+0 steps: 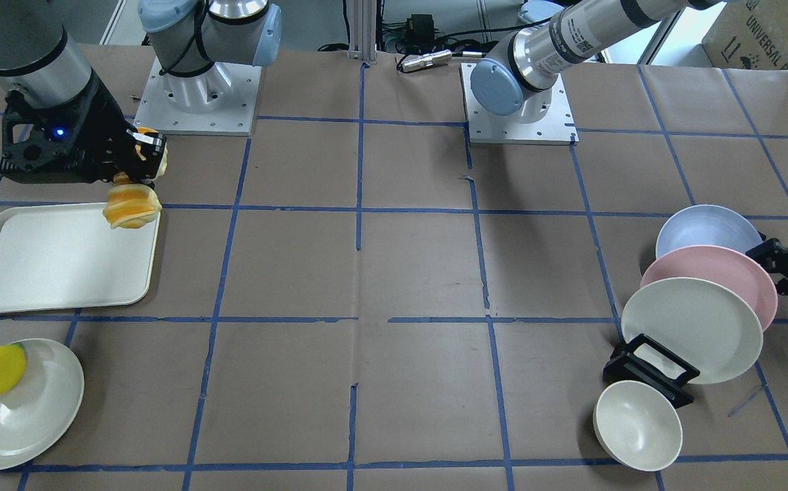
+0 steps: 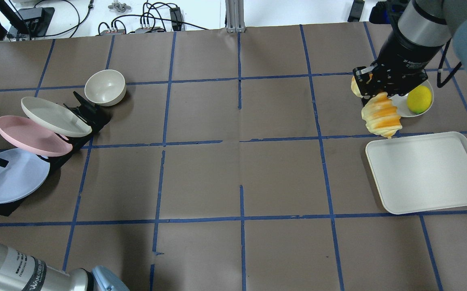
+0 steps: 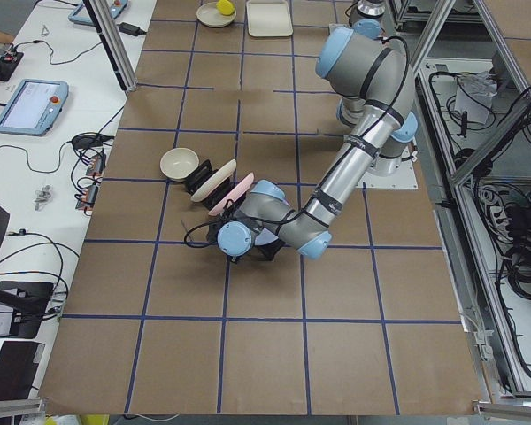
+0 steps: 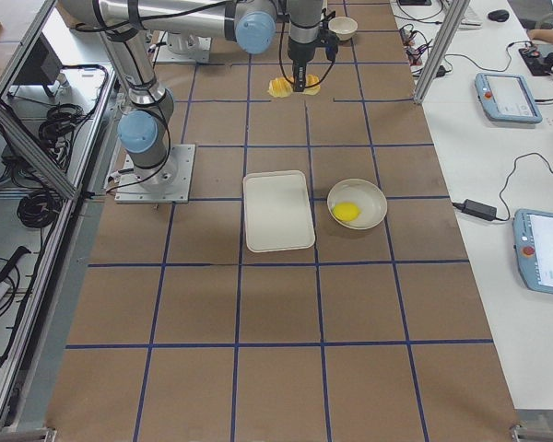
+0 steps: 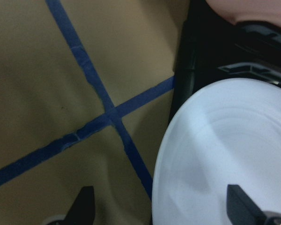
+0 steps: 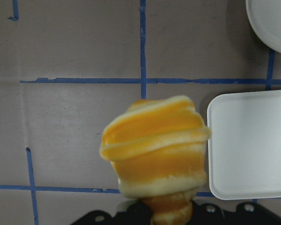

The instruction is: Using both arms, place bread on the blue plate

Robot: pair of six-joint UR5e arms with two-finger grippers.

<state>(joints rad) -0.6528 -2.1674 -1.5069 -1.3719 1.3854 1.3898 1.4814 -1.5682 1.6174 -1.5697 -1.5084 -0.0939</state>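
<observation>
Overhead exterior: bread (image 2: pixel 382 115) gripped high at one end, blue plate (image 2: pixel 11 178) racked at the other

The bread is pinched by the right gripper (image 2: pixel 372 87). Its middle is clamped between the black fingers, and the striped ends stick out on both sides of them. It is held clear of the table (image 2: pixel 233 178), just past the far corner of the white tray (image 2: pixel 427 173) and across the tray from a dish (image 2: pixel 399 101) carrying a lemon (image 2: pixel 419 99). From the right wrist camera the loaf is seen end-on, orange and cream bands swirling, with brown paper and blue tape below it and the tray's corner just to one side.

Across the table, well apart from all that, the blue plate is propped at a tilt in a black rack (image 2: pixel 96 117). Behind it in the same rack a pink plate (image 2: pixel 31 135) and a cream plate (image 2: pixel 53 115) are lined up, and a bowl (image 2: pixel 105 87) sits on the table at the rack's far end.

The left gripper (image 1: pixel 779 262) is found low at the blue plate's rim. In the left wrist view its fingers (image 5: pixel 82 206) are shown spread wide: one tip is placed over the plate's pale face, the other over bare table, and the rim runs between them. Whether either finger is touching the plate cannot be told.
</observation>
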